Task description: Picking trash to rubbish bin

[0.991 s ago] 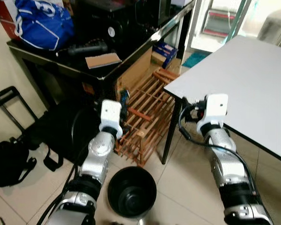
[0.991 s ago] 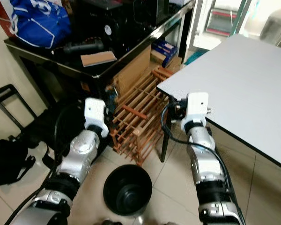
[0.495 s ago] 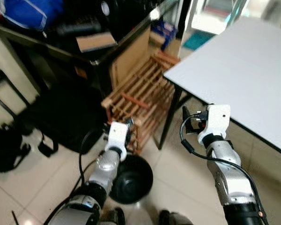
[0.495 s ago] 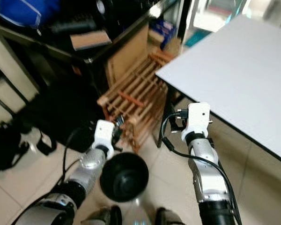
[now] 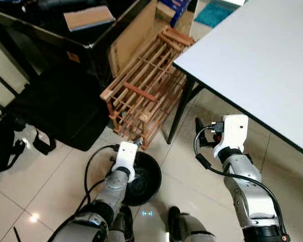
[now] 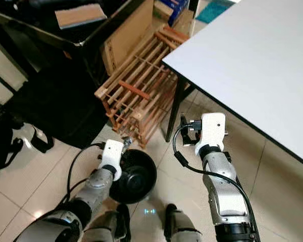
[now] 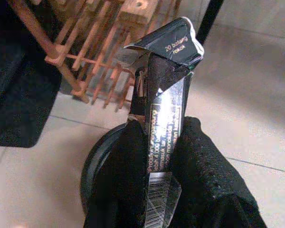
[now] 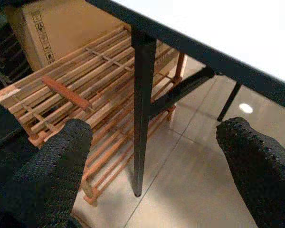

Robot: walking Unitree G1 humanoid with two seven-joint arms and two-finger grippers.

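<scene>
Over the black bin (image 5: 141,176) on the tiled floor, the left pincer (image 7: 156,156) is clamped on a crumpled black cigarette pack (image 7: 162,109), glossy, with white print down its side and a barcode near the fingers. The pack's torn top stands above the fingertips. The right pincer (image 8: 152,156) hangs spread wide and holding nothing beside the black leg (image 8: 141,109) of the white surface (image 5: 262,55), near a wooden rack (image 5: 146,85).
</scene>
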